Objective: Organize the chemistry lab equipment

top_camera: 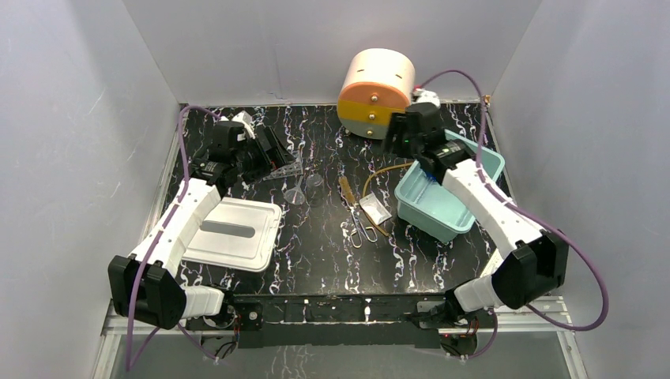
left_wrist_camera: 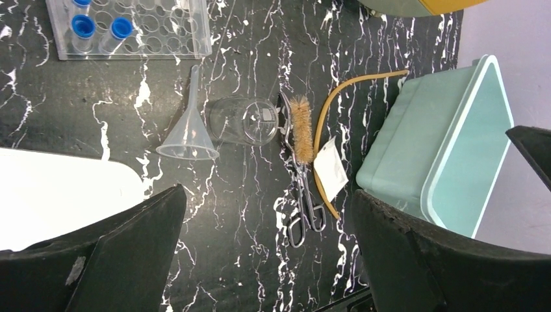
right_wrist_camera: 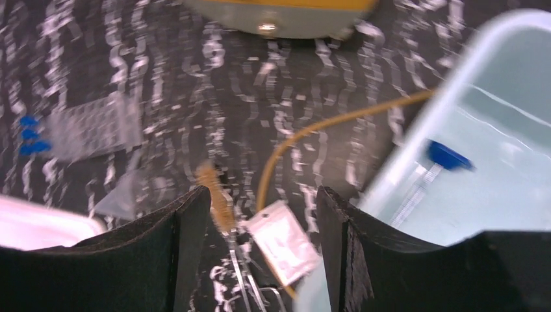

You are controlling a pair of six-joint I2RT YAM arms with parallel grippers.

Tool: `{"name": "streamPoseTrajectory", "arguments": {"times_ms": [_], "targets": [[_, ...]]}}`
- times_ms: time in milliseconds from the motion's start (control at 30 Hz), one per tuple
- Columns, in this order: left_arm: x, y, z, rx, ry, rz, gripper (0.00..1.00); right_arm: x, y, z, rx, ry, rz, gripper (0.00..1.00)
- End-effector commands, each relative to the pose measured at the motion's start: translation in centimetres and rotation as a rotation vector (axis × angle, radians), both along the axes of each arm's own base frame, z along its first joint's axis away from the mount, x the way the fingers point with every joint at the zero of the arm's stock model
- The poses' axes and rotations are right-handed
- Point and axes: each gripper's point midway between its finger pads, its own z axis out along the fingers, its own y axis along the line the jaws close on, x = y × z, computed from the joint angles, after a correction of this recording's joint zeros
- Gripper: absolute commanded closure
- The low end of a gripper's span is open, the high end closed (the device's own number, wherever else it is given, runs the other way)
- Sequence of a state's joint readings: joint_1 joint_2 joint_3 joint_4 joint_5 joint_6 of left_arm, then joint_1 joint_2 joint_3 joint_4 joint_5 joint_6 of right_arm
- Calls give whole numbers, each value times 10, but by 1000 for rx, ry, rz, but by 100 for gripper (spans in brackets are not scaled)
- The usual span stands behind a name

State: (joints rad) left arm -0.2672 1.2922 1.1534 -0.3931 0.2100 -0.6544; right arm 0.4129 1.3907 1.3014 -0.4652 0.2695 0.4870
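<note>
While the left gripper (left_wrist_camera: pixel 269 221) and right gripper (right_wrist_camera: pixel 260 201) hang spread and empty — the right at the teal bin (top_camera: pixel 434 207) edge — take the scissors (left_wrist_camera: pixel 305 201) at their pivot, then bag (left_wrist_camera: pixel 331 169), brush (left_wrist_camera: pixel 301 127), tubing (left_wrist_camera: pixel 351 84); a blue-capped tube (right_wrist_camera: pixel 445 157), blurred, seemingly lies inside.

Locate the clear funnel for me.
Top view, left of table centre: the clear plastic funnel lies on its side, on the near side of the clear grid tube rack, with a clear beaker close on its right.
</note>
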Motion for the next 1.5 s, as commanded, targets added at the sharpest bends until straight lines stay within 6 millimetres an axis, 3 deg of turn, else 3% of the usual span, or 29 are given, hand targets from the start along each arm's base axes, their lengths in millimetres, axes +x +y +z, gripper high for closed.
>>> {"name": "streamPoseTrajectory", "arguments": {"times_ms": [0,100,267,333,500,733,933,1200,1467], "targets": [[-3,13,10,39,-45,36,2,4,68,22,-75,-113,217,30],[-5,22,11,63,-42,82,2,-5,109,-7,-90,-40,346,31],[-6,39,17,94,-53,174,2,-19,135,-63,-140,126,449,33],[-6,43,18,103,-61,198,2,-24,139,-83,-151,170,477,36],[-7,47,18,110,-63,219,2,-40,141,-123,-176,280,518,56],[-5,44,13,109,-46,208,2,-56,126,-168,-233,427,458,56],[-5,43,10,106,-34,201,2,-69,127,-187,-209,492,476,52],[-4,41,6,104,-18,197,2,-70,129,-194,-215,502,490,67],[-5,41,3,109,-13,192,2,-68,130,-202,-222,507,503,67]]}}
